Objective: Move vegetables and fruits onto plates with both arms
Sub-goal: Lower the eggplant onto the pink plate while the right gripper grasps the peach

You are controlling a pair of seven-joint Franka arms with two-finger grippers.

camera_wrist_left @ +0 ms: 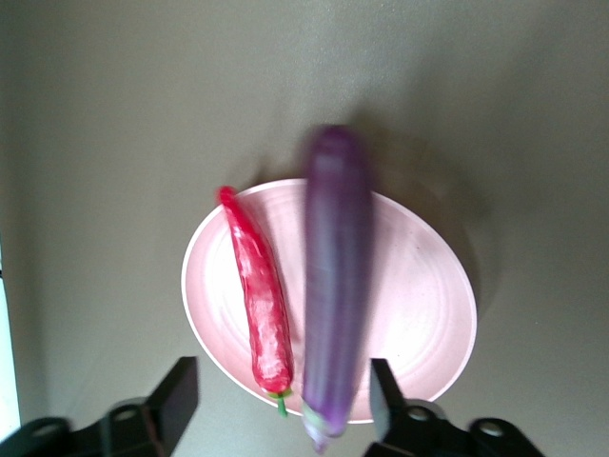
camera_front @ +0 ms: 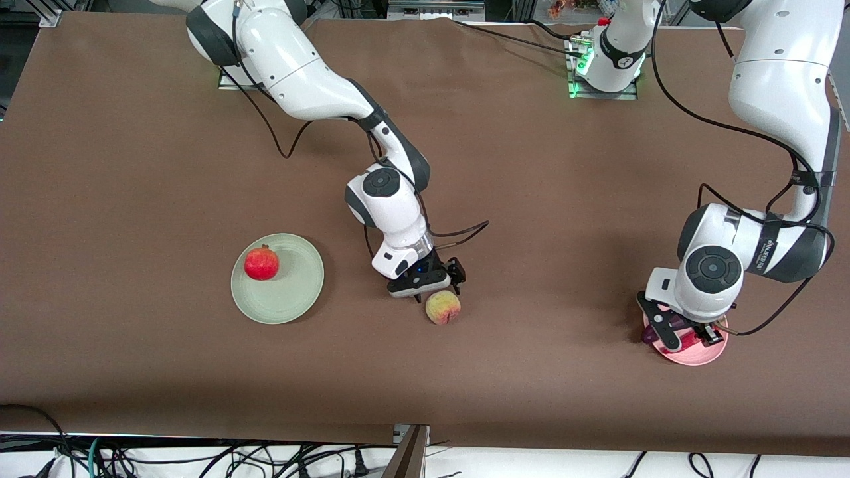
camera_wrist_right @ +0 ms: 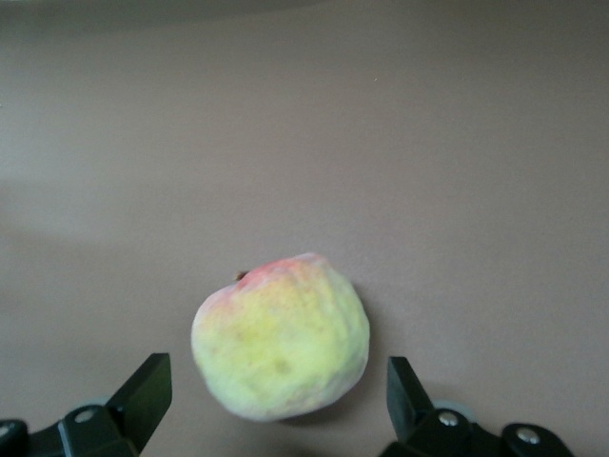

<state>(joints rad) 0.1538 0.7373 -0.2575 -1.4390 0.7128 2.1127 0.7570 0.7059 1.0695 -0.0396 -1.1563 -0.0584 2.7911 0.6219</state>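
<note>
Overhead, a pomegranate (camera_front: pixel 261 263) sits on the green plate (camera_front: pixel 292 299); the right hand (camera_front: pixel 438 289) hangs over a peach (camera_front: pixel 443 307) on the table (camera_front: pixel 133 166). Left wrist: left hand (camera_wrist_left: pixel 281 395) spread wide above eggplant (camera_wrist_left: pixel 335 286) and chili (camera_wrist_left: pixel 259 295) on the pink plate (camera_wrist_left: pixel 419 305). Right wrist: fingers (camera_wrist_right: pixel 143 390) stand apart, flanking the peach.

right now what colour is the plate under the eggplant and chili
Pink; the plate shows best in the left wrist view.

Pomegranate (camera_front: pixel 261 263) on one plate (camera_front: pixel 292 302); chili (camera_wrist_left: pixel 259 295) beside eggplant (camera_wrist_left: pixel 335 286) on another plate (camera_wrist_left: pixel 419 286); peach (camera_front: pixel 442 307) between
</note>
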